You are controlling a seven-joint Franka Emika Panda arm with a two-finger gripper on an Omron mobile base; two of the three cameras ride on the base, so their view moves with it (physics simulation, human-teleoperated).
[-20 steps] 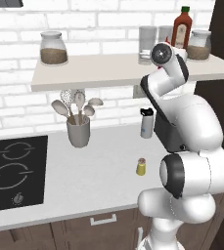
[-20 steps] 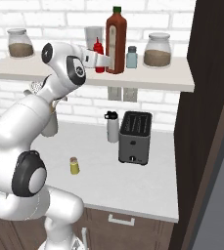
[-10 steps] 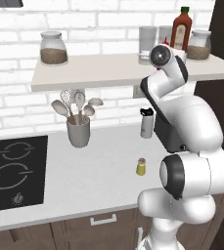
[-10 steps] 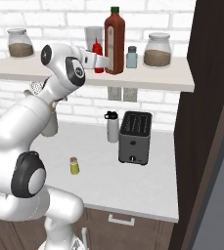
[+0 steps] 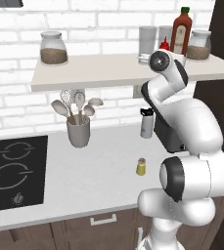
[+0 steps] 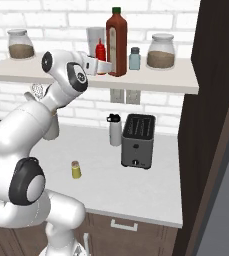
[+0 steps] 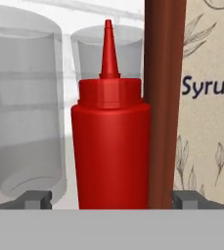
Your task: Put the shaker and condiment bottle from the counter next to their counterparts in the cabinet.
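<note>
Jaws spread wide, tips clear of the condiment bottle (image 7: pixel 111 146) standing upright between them on the cabinet (image 6: pixel 136 80) (sauce bottle (image 7: pixel 165 102) just beside). Shaker (image 5: pixel 141 167) far below on counter (image 5: pixel 99 180).

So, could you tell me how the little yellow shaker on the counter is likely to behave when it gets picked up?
The shaker looks tiny and probably light. Its round body could roll if knocked over. Standing upright and squat on the counter, it seems fairly stable, though so small a target may slip from a loose grip.
</note>
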